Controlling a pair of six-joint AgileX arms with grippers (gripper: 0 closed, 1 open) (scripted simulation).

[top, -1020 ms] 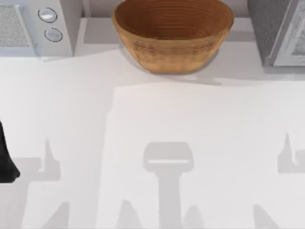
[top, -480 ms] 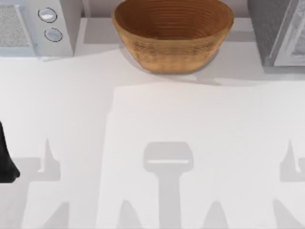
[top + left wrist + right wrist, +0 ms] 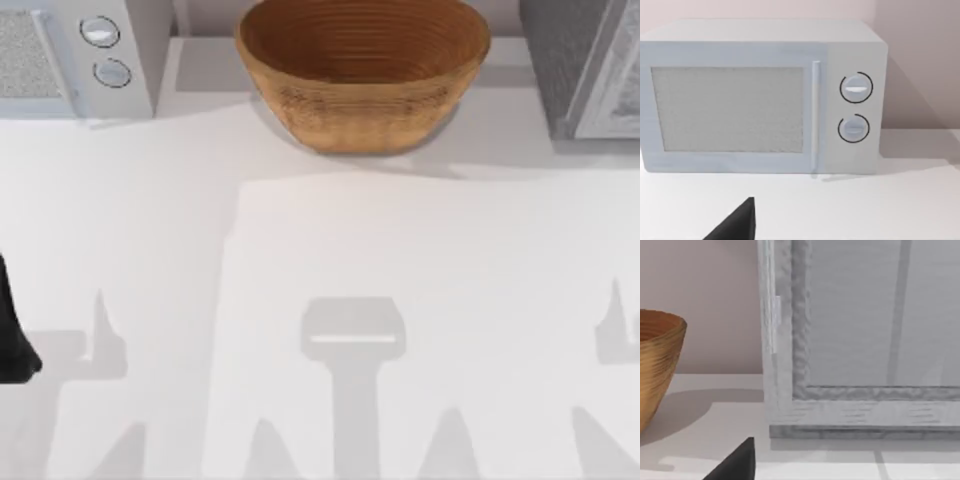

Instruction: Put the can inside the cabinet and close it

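Left end effector point(image 3: 735, 225): a dark wedge low in the left wrist view, above bare desk point(image 3: 400, 250). Can't tell if its fingers are spread or pressed together. The top view has a dark piece of the left arm point(image 3: 12, 330) at the desk's left edge.

Right end effector point(image 3: 735, 465): same dark wedge in the right wrist view, finger state also not readable.

Left wrist camera faces a pale microwave point(image 3: 760, 95): mesh-textured door, vertical handle bar, two round dials stacked beside the handle. No legible text or brand on it. In the top view it sits at the back left corner.

Right wrist camera faces the cabinet point(image 3: 860, 340): pale grey, rough-textured frame around a smooth panel, standing on the desk at the back right in the top view. No markings.

Woven brown basket point(image 3: 362, 70) sits at back centre, between microwave and cabinet, apart from both.

Can: not locatable in these views.
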